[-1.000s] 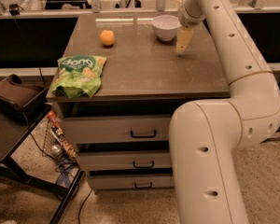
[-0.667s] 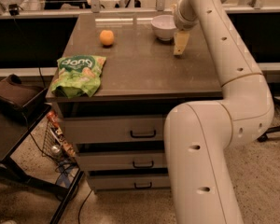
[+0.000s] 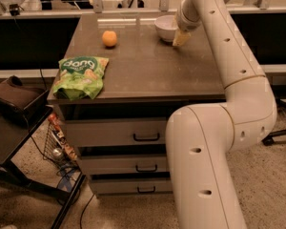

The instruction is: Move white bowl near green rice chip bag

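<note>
My tool hangs just right of the far bowl, to grasp it; I cannot tell its width. The bag lies near-left.

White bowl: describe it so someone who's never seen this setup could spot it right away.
Find the brown drawer cabinet and look at the far edge of its top, right of centre. The white bowl sits there, the gripper just to its right. It is the only white, round dish; the orange fruit and green bag lie further left.

white bowl partly behind pincer, arm cropped
</note>
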